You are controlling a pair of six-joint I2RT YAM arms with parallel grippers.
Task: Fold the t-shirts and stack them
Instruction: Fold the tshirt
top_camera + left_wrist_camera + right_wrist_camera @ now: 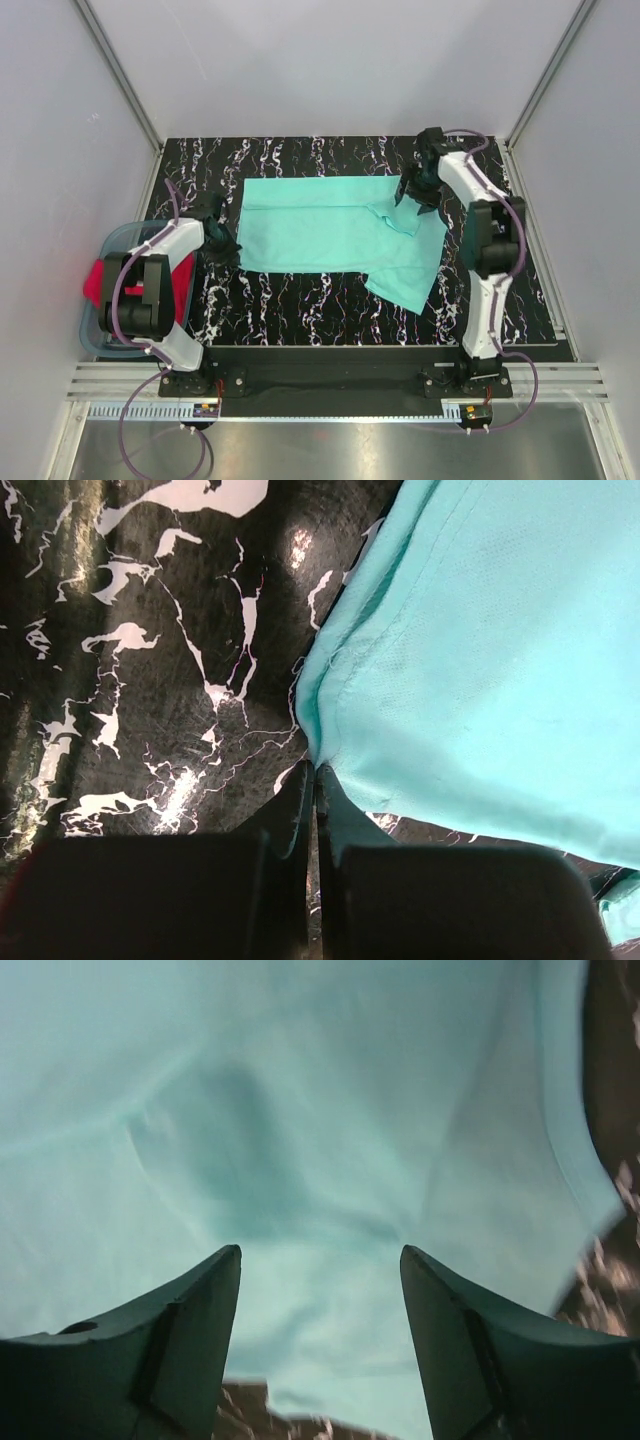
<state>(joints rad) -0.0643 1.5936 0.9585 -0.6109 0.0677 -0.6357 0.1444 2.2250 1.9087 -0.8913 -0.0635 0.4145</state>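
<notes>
The mint-teal t-shirt lies spread on the black marbled table, a flap hanging toward the front right. My left gripper is at its left front corner; in the left wrist view the gripper is shut, pinching the shirt's corner. My right gripper is over the shirt's right back part; in the right wrist view the gripper is open above the teal cloth, holding nothing. The red t-shirt lies in the tub at the left.
A translucent blue-grey tub stands off the table's left edge beside the left arm. Bare marbled table shows in front of the shirt. Grey walls enclose the table on the left, back and right.
</notes>
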